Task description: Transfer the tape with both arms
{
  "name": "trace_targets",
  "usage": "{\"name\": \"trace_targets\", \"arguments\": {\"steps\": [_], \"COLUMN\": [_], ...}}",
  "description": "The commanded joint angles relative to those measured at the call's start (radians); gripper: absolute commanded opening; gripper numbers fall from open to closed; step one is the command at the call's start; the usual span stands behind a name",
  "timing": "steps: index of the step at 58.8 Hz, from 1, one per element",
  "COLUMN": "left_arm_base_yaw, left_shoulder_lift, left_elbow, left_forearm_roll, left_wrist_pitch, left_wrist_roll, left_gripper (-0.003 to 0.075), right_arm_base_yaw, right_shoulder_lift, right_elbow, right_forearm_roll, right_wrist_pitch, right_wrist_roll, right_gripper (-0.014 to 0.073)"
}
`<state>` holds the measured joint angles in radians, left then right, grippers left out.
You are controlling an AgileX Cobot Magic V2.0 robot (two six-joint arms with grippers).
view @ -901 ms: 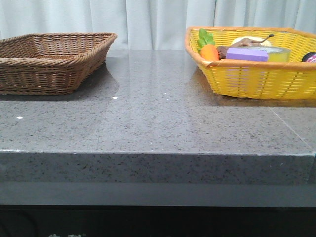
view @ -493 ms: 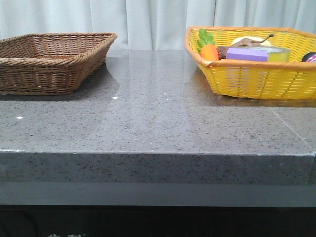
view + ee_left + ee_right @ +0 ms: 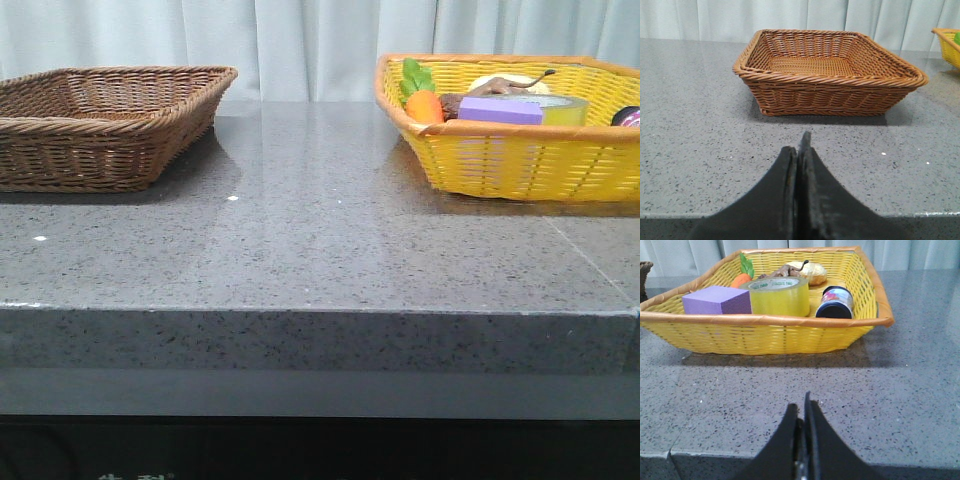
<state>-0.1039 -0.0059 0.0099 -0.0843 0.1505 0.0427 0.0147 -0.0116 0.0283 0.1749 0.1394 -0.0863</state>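
The tape (image 3: 776,295), a wide yellow-green roll with a white core and green lettering, lies in the yellow basket (image 3: 765,335) beside a purple block (image 3: 717,300). In the front view the tape (image 3: 566,108) peeks over the rim of the yellow basket (image 3: 520,160) at the back right. My right gripper (image 3: 801,407) is shut and empty, low over the table's front edge, well short of that basket. My left gripper (image 3: 797,145) is shut on nothing, facing the brown wicker basket (image 3: 827,95). Neither arm shows in the front view.
The brown wicker basket (image 3: 100,130) stands at the back left with nothing in it. In the yellow basket also lie a toy carrot (image 3: 741,278), a dark jar (image 3: 835,302), a round bun (image 3: 812,271) and a brown object. The grey stone table (image 3: 320,250) lies between the baskets.
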Motion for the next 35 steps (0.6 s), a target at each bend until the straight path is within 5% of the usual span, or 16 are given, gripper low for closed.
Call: {"name": "trace_targets", "arguments": {"steps": [1, 35], "left_arm_base_yaw": [0.000, 0.000], "left_shoulder_lift": [-0.018, -0.018], "left_elbow": [0.038, 0.007], "left_forearm_roll": [-0.002, -0.064], "left_wrist_pitch": [-0.081, -0.161], "left_wrist_roll": [-0.010, -0.010], "left_gripper": [-0.0020, -0.0020], "right_arm_base_yaw": [-0.005, -0.005], "right_shoulder_lift": [-0.025, -0.025], "right_elbow": [-0.026, -0.060], "right_forearm_roll": [-0.009, -0.008], "right_wrist_pitch": [-0.082, -0.219], "right_wrist_roll": [0.000, 0.000], "right_gripper": [-0.0089, -0.0089]}}
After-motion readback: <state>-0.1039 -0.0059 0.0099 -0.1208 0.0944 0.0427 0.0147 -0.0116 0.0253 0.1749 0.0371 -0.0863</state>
